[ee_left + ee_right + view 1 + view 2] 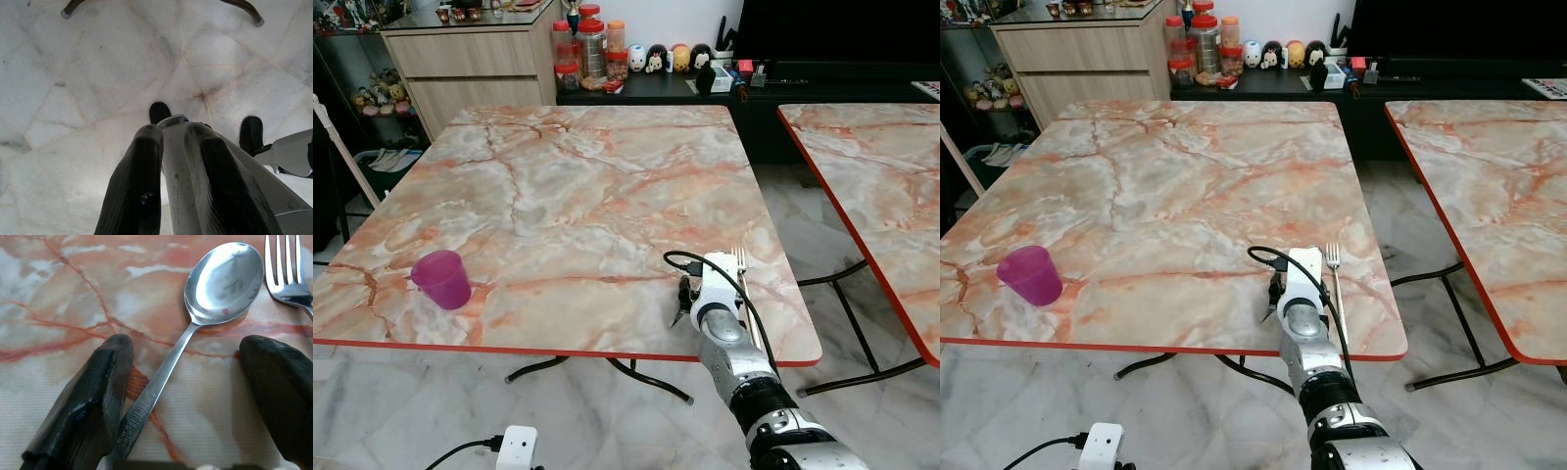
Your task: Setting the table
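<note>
A steel spoon (222,281) lies flat on the marble table (558,176) near its front right corner. My right gripper (188,347) is open and low over it, one finger on each side of the handle. A steel fork (288,269) lies just beside the spoon, its tines (738,259) pointing away from me. A purple plastic cup (441,278) stands upright near the table's front left edge, far from the gripper. My left gripper (171,132) hangs idle over the tiled floor with its fingers close together.
A second marble table (881,166) stands to the right across a narrow gap of floor. Behind are a wooden cabinet (470,59) and a dark shelf with jars (592,49) and small figures. The table's red front edge is just below my right wrist.
</note>
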`<state>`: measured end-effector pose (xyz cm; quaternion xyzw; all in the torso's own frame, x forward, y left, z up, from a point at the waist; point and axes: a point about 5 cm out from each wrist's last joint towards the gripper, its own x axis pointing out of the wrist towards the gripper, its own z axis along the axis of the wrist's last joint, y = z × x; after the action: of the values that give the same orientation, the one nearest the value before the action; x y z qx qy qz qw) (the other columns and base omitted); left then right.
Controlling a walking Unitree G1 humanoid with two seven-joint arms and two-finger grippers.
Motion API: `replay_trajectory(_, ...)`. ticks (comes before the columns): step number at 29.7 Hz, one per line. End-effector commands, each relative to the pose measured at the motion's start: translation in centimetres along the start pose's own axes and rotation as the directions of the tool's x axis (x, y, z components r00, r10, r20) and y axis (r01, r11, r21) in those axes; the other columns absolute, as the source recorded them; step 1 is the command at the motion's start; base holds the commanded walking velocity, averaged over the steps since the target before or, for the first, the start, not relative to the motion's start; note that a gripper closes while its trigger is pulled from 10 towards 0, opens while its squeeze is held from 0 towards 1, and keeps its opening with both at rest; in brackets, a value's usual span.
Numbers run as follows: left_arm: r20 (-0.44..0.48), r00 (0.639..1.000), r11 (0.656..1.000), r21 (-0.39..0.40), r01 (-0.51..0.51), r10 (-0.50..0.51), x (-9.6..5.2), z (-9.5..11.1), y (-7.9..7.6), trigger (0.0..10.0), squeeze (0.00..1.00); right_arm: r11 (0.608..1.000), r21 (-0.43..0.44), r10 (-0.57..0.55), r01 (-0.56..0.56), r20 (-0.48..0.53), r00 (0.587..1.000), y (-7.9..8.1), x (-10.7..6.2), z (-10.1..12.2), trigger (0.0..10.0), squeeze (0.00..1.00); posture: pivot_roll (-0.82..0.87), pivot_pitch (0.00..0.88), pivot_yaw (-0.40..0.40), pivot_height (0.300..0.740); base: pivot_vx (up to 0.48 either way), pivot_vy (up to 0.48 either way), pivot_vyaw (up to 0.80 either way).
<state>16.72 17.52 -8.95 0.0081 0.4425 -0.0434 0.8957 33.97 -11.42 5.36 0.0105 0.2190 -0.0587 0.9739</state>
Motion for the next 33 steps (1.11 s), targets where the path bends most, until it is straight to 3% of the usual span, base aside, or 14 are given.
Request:
replay_trajectory(1, -0.026, 1.000, 1.000, -0.001, 0.000, 0.000, -0.15, -0.56, 0.21, 10.0, 0.00, 1.000, 0.015, 0.009, -0.008, -0.027, 1.000, 0.24, -0.07, -0.52, 10.0, 0.00, 0.04, 0.012, 0.019, 0.740, 0.000, 0.000, 0.00)
replay_trajectory(10, -0.032, 0.999, 1.000, 0.007, 0.004, -0.004, -0.16, -0.69, 0.10, 10.0, 0.00, 1.000, 0.003, 0.012, -0.012, -0.032, 0.999, 0.25, -0.05, -0.65, 10.0, 0.00, 0.04, 0.010, 0.017, 0.740, 0.000, 0.000, 0.00)
replay_trajectory(11, -0.031, 1.000, 1.000, 0.005, 0.005, -0.004, -0.15, -0.68, 0.07, 10.0, 0.00, 1.000, 0.013, 0.020, -0.020, -0.039, 0.999, 0.35, -0.07, -0.72, 0.0, 0.00, 0.04, 0.008, 0.015, 0.740, 0.000, 0.000, 0.00)
replay_trajectory(33, -0.031, 0.999, 1.000, -0.001, 0.014, -0.014, -0.04, -0.44, -0.16, 10.0, 0.00, 0.998, 0.028, 0.058, -0.057, -0.045, 0.997, 0.42, 0.04, -0.35, 0.0, 0.00, 0.03, 0.003, 0.014, 0.740, 0.000, 0.000, 0.00)
